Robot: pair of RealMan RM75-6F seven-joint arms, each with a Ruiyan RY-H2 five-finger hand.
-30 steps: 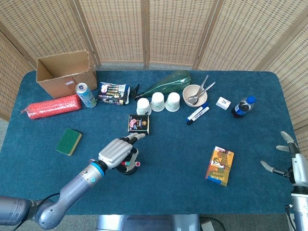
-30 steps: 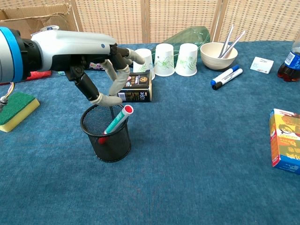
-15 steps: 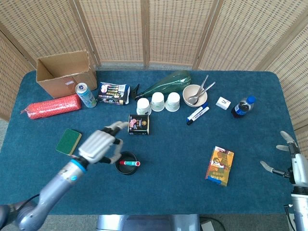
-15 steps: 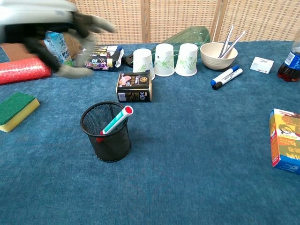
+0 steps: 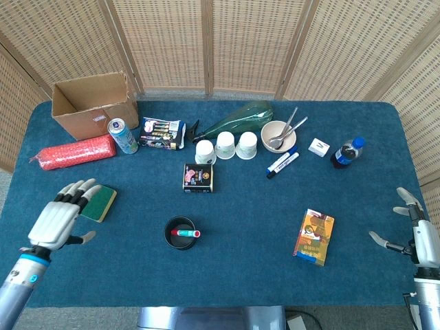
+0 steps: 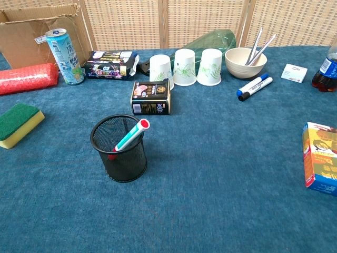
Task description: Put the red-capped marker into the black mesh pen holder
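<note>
2 hands are seen only in the head view, both off toward the table's edges and neither near the task's thing. Going from largest to smallest: the blue-covered table (image 5: 240, 227) carries everything; the left hand (image 5: 60, 221) hovers by the table's left edge, just beside the green sponge (image 5: 97, 202), with its fingers spread and nothing held. The right hand (image 5: 412, 234) is seen at the right edge, likewise spread and holding nothing.

The black mesh pen holder (image 6: 119, 148) stands upright toward the front edge, left of the table's middle, with the small black box (image 6: 150, 97) behind it. The red-capped marker (image 6: 130, 136) is found inside the holder, leaning, its long axis tilted so that its back end rises up and to the right above the rim while its lower end rests at the bottom on the left.

From the left hand the holder lies to the right and is well apart; from the right hand it lies far to the left. The left hand is judged the nearer of the 2. The placing is judged done, since the marker rests in the holder untouched, so no further reach toward it appears to be called for.
</note>
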